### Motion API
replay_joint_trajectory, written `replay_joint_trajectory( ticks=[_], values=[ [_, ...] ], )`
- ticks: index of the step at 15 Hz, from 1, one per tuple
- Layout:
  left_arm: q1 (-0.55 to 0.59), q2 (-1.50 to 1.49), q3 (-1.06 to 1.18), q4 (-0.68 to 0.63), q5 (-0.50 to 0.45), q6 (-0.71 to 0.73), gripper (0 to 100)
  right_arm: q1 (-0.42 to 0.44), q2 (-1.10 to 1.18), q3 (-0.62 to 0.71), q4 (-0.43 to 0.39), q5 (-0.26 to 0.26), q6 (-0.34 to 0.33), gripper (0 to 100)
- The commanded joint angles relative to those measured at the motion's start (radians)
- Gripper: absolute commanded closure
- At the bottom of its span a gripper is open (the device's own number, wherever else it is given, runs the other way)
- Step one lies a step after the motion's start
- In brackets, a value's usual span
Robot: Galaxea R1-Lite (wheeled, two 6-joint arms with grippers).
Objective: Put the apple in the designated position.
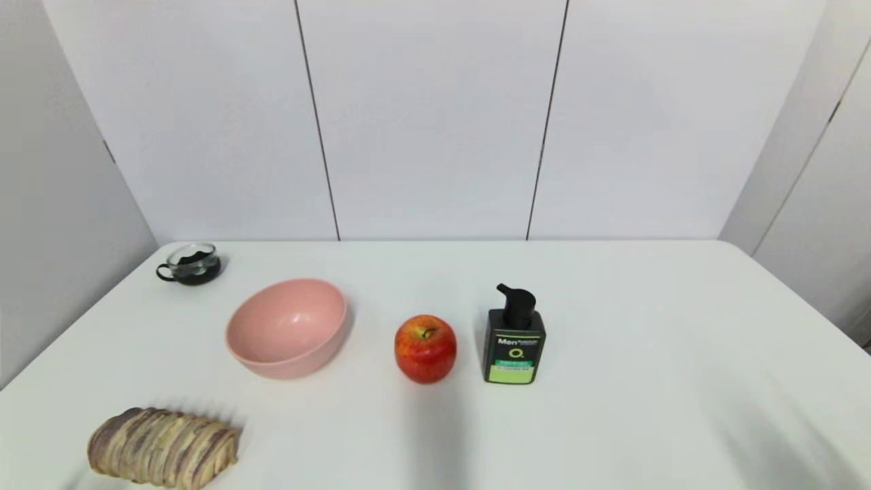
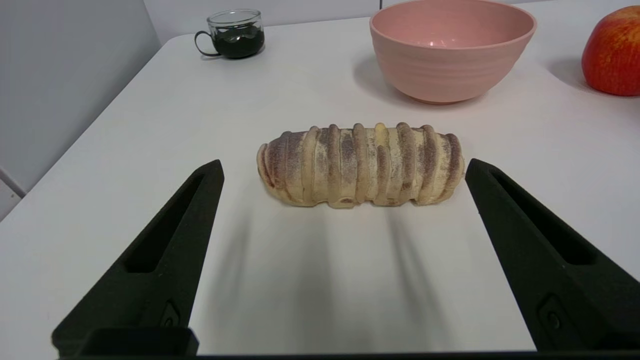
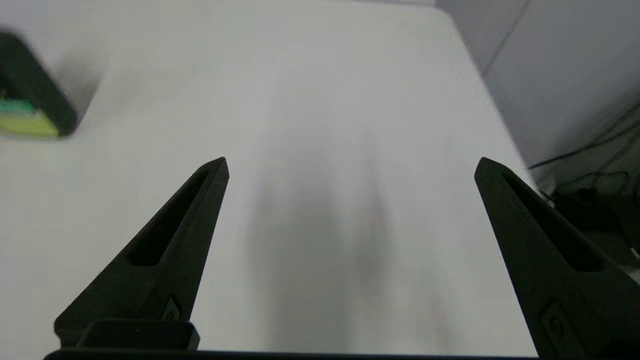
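The red apple [image 1: 425, 348] with a yellow blush at its stem stands on the white table between the pink bowl [image 1: 288, 327] and the pump bottle [image 1: 514, 338]; its edge also shows in the left wrist view, apple [image 2: 612, 52]. The designated position carries no mark, so I cannot pick it out on the bare tabletop. Neither arm shows in the head view. My left gripper [image 2: 344, 167] is open over the near left table, just short of the bread loaf [image 2: 360, 165]. My right gripper [image 3: 350, 167] is open over bare tabletop at the near right.
A glass cup of dark liquid [image 1: 190, 264] sits at the far left corner. The bread loaf [image 1: 163, 446] lies at the near left. The dark bottle [image 3: 27, 95] shows at the edge of the right wrist view. The table's right edge [image 3: 505, 130] drops off to cables.
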Motion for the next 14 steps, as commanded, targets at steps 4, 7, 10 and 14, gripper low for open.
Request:
replay_joint_trajectory(
  ticks=[4,7,10,14],
  values=[
    [0.001,0.001,0.000,0.000,0.000,0.001,0,-0.045,-0.394,0.418,-0.241,0.143,-0.020,0],
    [0.001,0.001,0.000,0.000,0.000,0.000,0,-0.045,-0.409,0.418,-0.239,0.130,0.059,0],
    [-0.001,0.001,0.000,0.000,0.000,0.001,0,-0.045,-0.409,0.418,-0.241,0.110,0.131,0],
    [0.001,0.001,0.000,0.000,0.000,0.001,0,-0.045,-0.409,0.418,-0.241,0.081,0.161,0]
  ],
)
